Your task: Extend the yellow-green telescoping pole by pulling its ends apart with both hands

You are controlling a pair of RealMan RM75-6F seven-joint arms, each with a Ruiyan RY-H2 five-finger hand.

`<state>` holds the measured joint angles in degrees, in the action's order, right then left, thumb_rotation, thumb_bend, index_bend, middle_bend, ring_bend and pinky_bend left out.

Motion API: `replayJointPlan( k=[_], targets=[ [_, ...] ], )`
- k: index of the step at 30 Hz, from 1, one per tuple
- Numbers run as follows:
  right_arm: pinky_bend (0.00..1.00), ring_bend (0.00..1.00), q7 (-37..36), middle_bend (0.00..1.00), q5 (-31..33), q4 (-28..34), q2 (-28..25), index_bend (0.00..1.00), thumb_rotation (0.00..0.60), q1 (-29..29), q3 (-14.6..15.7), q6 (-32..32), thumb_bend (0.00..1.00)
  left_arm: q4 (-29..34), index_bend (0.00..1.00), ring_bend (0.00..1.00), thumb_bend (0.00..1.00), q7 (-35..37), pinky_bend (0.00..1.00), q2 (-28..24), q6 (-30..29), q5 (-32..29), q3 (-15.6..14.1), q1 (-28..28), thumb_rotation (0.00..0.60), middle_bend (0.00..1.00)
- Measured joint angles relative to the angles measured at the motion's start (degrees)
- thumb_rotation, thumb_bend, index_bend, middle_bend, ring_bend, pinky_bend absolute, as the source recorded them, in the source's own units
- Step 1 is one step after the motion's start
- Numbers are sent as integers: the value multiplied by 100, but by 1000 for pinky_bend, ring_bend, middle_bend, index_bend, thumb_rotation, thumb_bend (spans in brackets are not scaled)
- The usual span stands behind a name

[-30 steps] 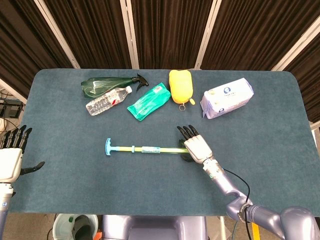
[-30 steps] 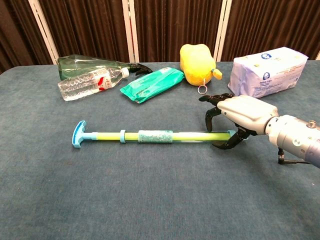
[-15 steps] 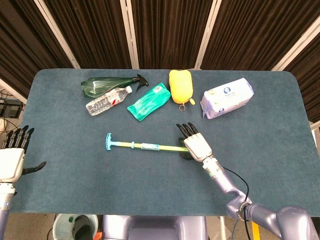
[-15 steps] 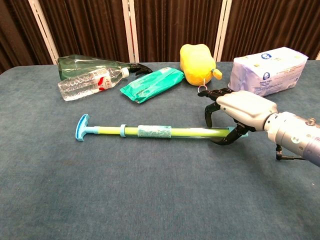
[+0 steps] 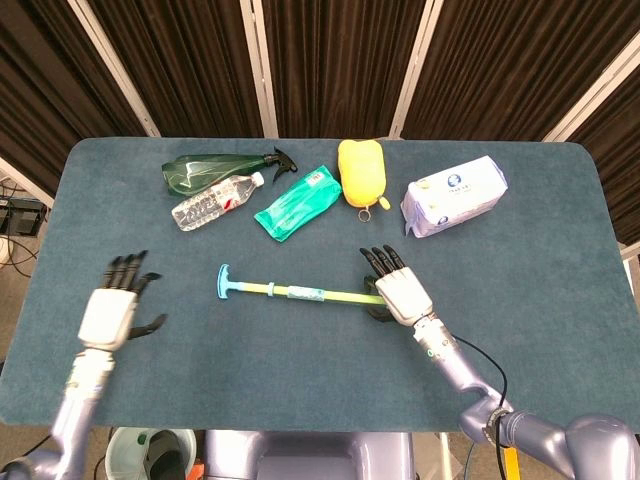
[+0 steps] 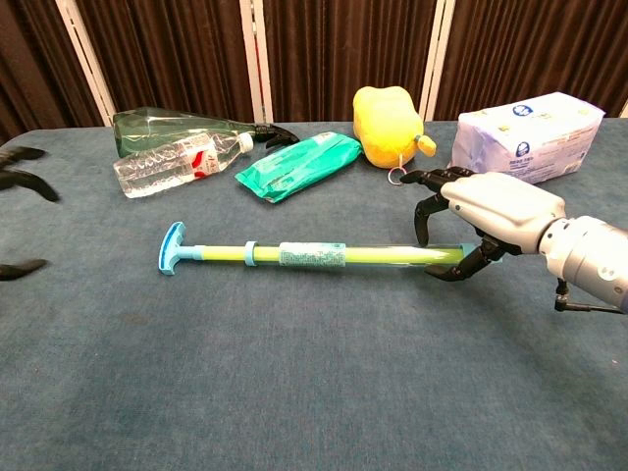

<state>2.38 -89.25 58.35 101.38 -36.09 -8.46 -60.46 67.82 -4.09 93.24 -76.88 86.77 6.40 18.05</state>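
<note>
The yellow-green telescoping pole (image 5: 300, 292) (image 6: 314, 256) lies across the middle of the table, its blue T-handle (image 5: 224, 281) (image 6: 173, 247) at the left end. My right hand (image 5: 400, 292) (image 6: 486, 211) grips the pole's right end, index finger and thumb pinching it from either side, the other fingers stretched out. That end looks slightly raised off the cloth. My left hand (image 5: 110, 310) hovers open with fingers spread, well left of the T-handle and apart from it. In the chest view only the left hand's dark fingertips (image 6: 20, 182) show at the left edge, blurred.
Along the back of the blue table (image 5: 520, 300) lie a green spray bottle (image 5: 215, 167), a clear water bottle (image 5: 215, 203), a green packet (image 5: 297, 203), a yellow pouch (image 5: 361, 170) and a white tissue pack (image 5: 454, 195).
My left hand has swung in from the table's left edge toward the T-handle. The right hand has drawn the pole slightly to the right.
</note>
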Motion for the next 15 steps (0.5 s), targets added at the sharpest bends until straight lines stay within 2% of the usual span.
replayJointPlan(
  k=[7, 15],
  targets=[
    [0, 0, -16, 56, 59, 185, -127, 735, 600, 22, 4, -5, 434, -979, 301, 0, 253, 492, 22, 1104, 284, -12, 233, 501, 600, 0],
    [0, 0, -35, 57, 149, 346, -287, 736, 600, 36, -22, 7, 433, -1878, 294, 0, 257, 924, 20, 1970, 483, -28, 454, 1013, 600, 0]
  ],
)
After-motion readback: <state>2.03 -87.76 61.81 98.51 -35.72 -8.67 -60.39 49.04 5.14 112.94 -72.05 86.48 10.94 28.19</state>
